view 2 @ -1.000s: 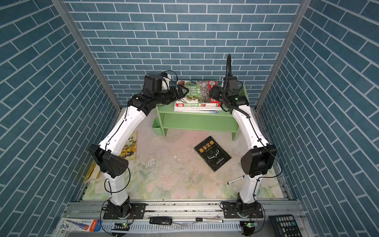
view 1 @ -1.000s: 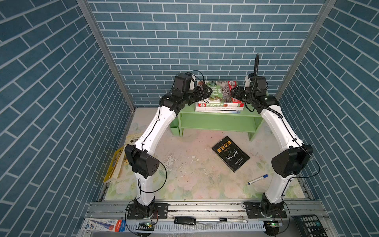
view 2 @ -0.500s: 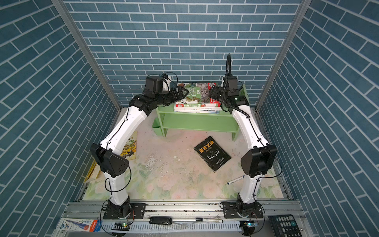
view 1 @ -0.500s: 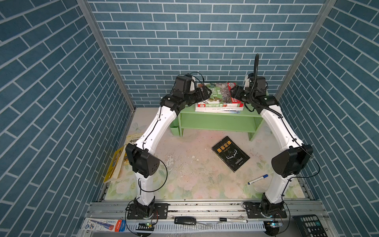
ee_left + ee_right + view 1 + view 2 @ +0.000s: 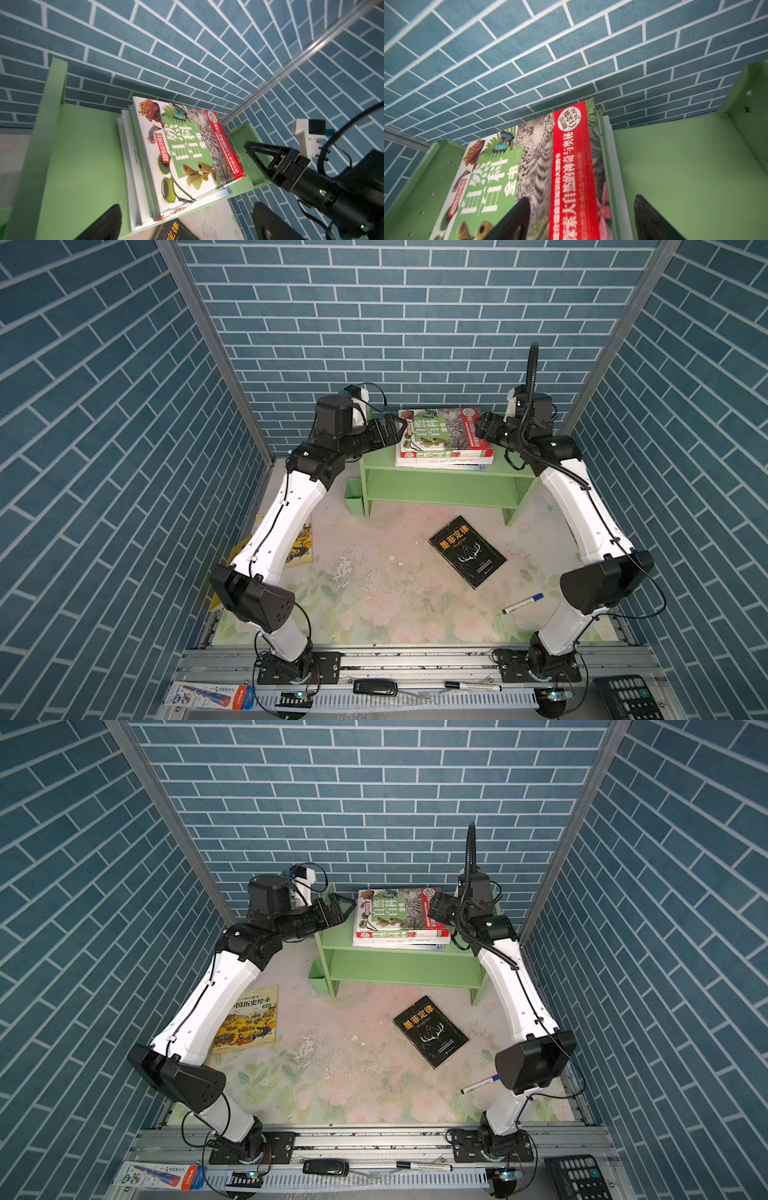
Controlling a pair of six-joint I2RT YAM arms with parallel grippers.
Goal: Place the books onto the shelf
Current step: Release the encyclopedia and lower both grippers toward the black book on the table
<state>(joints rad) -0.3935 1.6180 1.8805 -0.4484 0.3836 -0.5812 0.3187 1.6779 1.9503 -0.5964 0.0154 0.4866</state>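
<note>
The light green shelf [image 5: 440,485] [image 5: 399,969] stands against the back wall. On its top tier lies a stack of books, topped by the green botanical one [image 5: 444,433] [image 5: 395,913] [image 5: 187,149] [image 5: 508,176]. A black book with orange characters [image 5: 467,551] [image 5: 430,1031] lies on the mat in front. At the left lies a yellow illustrated book [image 5: 249,1025], half hidden by my left arm. My left gripper [image 5: 395,429] [image 5: 187,226] hangs open just left of the stack. My right gripper [image 5: 478,429] [image 5: 581,222] is open, straddling the stack's right edge without touching it.
A small green cup-box [image 5: 354,497] hangs on the shelf's left side. A blue-capped marker [image 5: 522,604] lies near my right arm's elbow. On the front rail sit a printed package [image 5: 208,695], a black device [image 5: 375,687], a pen [image 5: 473,686] and a keypad [image 5: 625,697].
My right gripper's jaws have spread wider at the stack's right edge. My left gripper has drawn slightly left, away from the stack. The top book's back edge has dropped slightly.
</note>
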